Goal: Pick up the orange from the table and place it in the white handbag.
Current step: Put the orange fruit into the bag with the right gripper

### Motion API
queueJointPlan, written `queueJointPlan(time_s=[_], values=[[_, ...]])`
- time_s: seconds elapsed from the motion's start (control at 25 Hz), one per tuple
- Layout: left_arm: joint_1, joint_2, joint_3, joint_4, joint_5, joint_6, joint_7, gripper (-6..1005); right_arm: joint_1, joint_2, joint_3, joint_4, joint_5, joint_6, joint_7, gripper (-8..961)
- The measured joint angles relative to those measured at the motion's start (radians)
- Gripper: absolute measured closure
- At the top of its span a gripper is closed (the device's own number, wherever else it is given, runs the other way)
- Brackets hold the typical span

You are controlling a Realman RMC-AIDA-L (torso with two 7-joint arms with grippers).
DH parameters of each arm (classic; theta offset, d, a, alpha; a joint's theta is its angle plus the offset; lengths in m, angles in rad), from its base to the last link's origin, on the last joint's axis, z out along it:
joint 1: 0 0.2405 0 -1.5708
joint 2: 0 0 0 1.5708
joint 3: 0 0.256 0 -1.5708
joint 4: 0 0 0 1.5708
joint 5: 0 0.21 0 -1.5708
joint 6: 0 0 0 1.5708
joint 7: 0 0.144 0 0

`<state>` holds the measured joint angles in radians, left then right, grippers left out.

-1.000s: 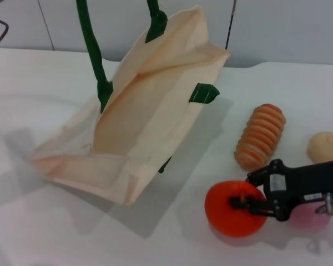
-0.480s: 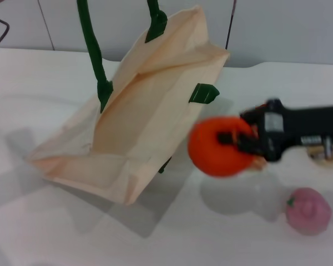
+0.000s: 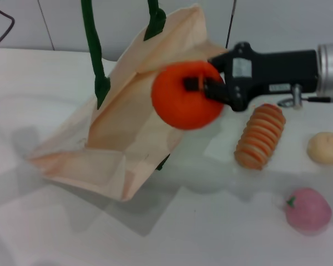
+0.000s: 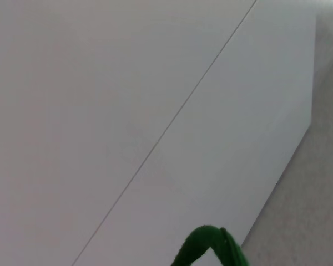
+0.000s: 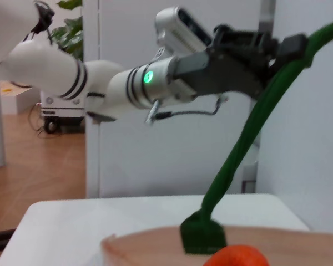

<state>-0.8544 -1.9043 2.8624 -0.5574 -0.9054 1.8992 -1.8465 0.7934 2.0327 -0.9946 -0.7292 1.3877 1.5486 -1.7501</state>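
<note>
The orange [image 3: 180,105] is round and bright red-orange. My right gripper [image 3: 198,86] is shut on it and holds it in the air over the open mouth of the white handbag [image 3: 127,133]. The bag is cream fabric, standing tilted on the white table [image 3: 44,233]. Its dark green handles [image 3: 92,50] rise out of the head view. In the right wrist view, my left gripper [image 5: 269,47] is shut on a green handle [image 5: 238,160] and holds it up, with the top of the orange [image 5: 236,257] just above the bag's rim [image 5: 150,241]. A bit of handle [image 4: 211,246] shows in the left wrist view.
A ribbed orange-tan bread piece [image 3: 261,136] lies right of the bag. A tan round piece [image 3: 326,147] sits at the right edge. A pink fruit with a green stem [image 3: 307,211] lies at the front right. A white wall stands behind the table.
My right gripper has lifted the orange off the table and carried it up and to the left, from beside the pink fruit to over the bag's mouth. The bag has barely moved.
</note>
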Motion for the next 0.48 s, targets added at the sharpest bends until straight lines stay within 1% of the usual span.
queueJointPlan(time_s=[0.2, 0.48], values=[[-0.002, -0.001, 0.0, 0.001, 0.0, 0.003, 0.0, 891, 0.047, 0.0, -0.043, 0.044, 0.044, -0.062, -0.006, 867], [-0.008, -0.001, 0.0, 0.022, 0.007, 0.003, -0.002, 890, 0.089, 0.001, -0.177, 0.07, 0.14, -0.196, -0.007, 877]])
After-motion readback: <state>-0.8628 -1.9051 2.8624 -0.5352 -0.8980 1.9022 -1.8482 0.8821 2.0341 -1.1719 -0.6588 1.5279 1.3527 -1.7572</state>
